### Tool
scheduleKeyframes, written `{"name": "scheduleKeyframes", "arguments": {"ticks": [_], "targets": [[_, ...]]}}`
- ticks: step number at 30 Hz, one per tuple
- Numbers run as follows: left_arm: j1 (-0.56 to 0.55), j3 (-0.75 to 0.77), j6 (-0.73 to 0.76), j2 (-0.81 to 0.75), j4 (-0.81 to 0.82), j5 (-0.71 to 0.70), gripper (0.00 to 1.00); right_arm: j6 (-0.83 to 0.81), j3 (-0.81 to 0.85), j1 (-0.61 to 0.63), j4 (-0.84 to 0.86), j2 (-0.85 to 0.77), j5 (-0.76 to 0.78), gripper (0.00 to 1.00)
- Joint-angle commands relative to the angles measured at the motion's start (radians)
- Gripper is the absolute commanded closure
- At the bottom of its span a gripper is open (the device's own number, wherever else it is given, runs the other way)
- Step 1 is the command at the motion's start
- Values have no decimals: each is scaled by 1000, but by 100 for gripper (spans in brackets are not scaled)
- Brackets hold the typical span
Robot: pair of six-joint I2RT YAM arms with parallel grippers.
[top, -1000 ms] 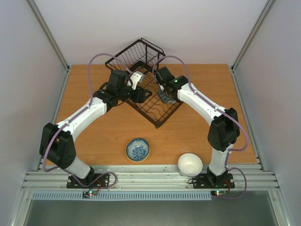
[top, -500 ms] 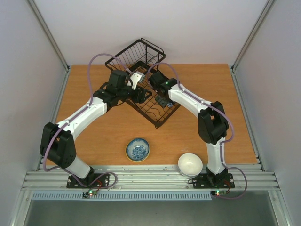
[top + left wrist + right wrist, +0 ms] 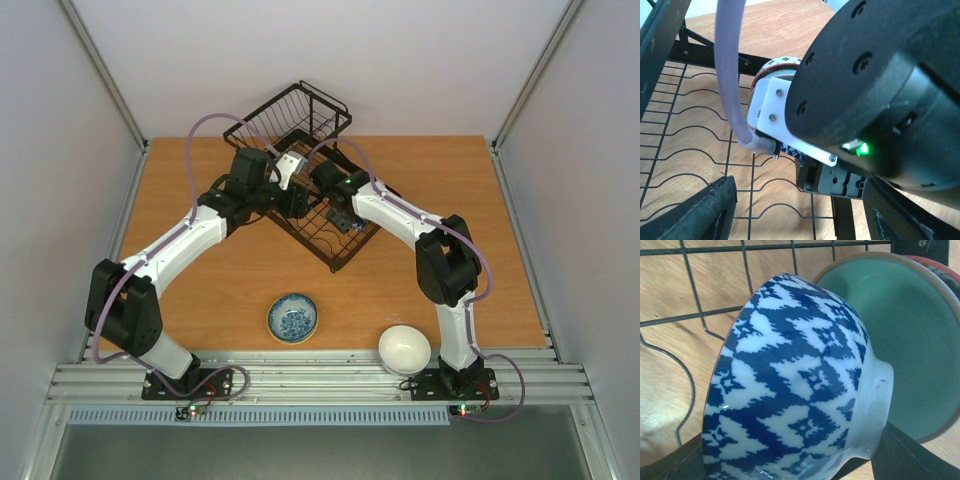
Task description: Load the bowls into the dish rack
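Observation:
The black wire dish rack (image 3: 300, 108) stands at the back middle. My right gripper (image 3: 347, 218) is low over its tray, shut on a blue-and-white zigzag bowl (image 3: 795, 390) tipped on its side, one finger by the rim and one at the foot. Right behind that bowl stands a bowl with a green inside (image 3: 912, 340) and a red-patterned outside (image 3: 779, 64). My left gripper (image 3: 298, 203) hovers open and empty over the rack, close beside the right wrist (image 3: 880, 85). Another blue-and-white bowl (image 3: 292, 318) and a plain white bowl (image 3: 404, 349) sit on the table near the front.
The rack's raised basket is at its far end and its curved divider wires (image 3: 690, 132) run under both grippers. The right arm's purple cable (image 3: 732, 75) hangs across the left wrist view. Grey walls close in the table on three sides.
My right arm's elbow has swung inward and its wrist has moved lower over the rack with the bowl. The left arm and the two bowls on the table have not moved.

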Motion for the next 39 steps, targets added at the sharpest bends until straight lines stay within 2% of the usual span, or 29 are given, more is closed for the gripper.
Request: {"name": "scheduleKeyframes", "arguments": {"ticks": [1, 6, 8, 12, 17, 21, 23, 28, 39], "targets": [[7, 0, -8, 20, 49, 16, 30, 13, -21, 19, 19, 7, 24, 99], [8, 1, -10, 22, 47, 19, 30, 23, -30, 20, 12, 21, 21, 98], [8, 1, -9, 21, 48, 18, 30, 32, -28, 20, 5, 28, 24, 94], [8, 2, -8, 24, 46, 22, 30, 46, -27, 20, 4, 30, 34, 65], [8, 6, -5, 28, 40, 30, 30, 51, -30, 20, 6, 22, 63, 45], [8, 8, -5, 29, 37, 33, 30, 57, -39, 20, 13, 9, 87, 21], [9, 10, -5, 28, 35, 35, 30, 62, -44, 20, 17, 0, 100, 14], [8, 10, -8, 29, 35, 41, 30, 66, -56, 20, 23, -14, 107, 4], [8, 11, -8, 24, 34, 46, 30, 78, -67, 22, 46, -58, 193, 1]]}}
